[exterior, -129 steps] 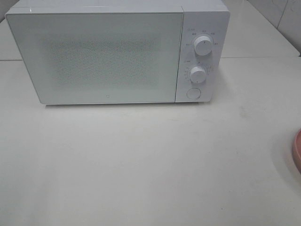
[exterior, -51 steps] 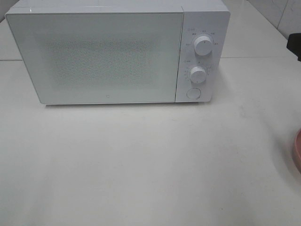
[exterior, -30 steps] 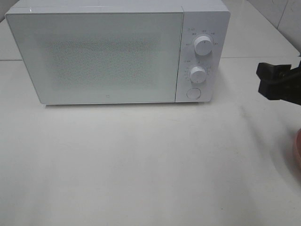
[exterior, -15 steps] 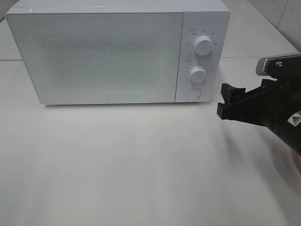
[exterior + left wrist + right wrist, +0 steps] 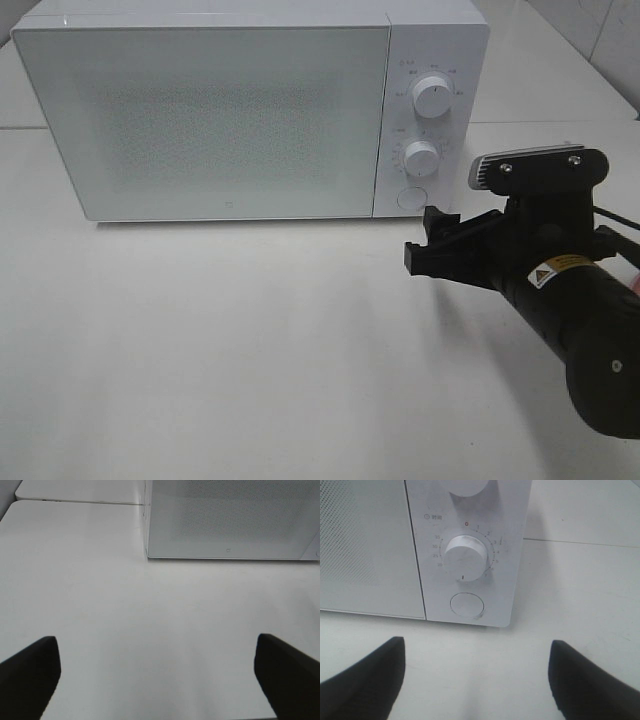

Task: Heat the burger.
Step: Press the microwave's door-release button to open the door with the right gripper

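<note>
Hovering near the round button (image 5: 467,605) of the microwave (image 5: 220,110), not touching it, the right gripper (image 5: 422,238) has its jaws spread and empty. The left gripper (image 5: 155,680), also released, hangs over bare table (image 5: 250,350). The microwave stands by the table's far edge, door closed, with 2 dials. The burger is out of view.

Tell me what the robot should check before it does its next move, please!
1. Microwave door shut: ok, fully closed.
2. Right pincer open and empty: ok.
3. Right pincer aimed at the round button: ok, facing it, not touching.
4. Left pincer open and empty: ok.
5. Burger ready nearby: cannot tell, no view shows it.
</note>
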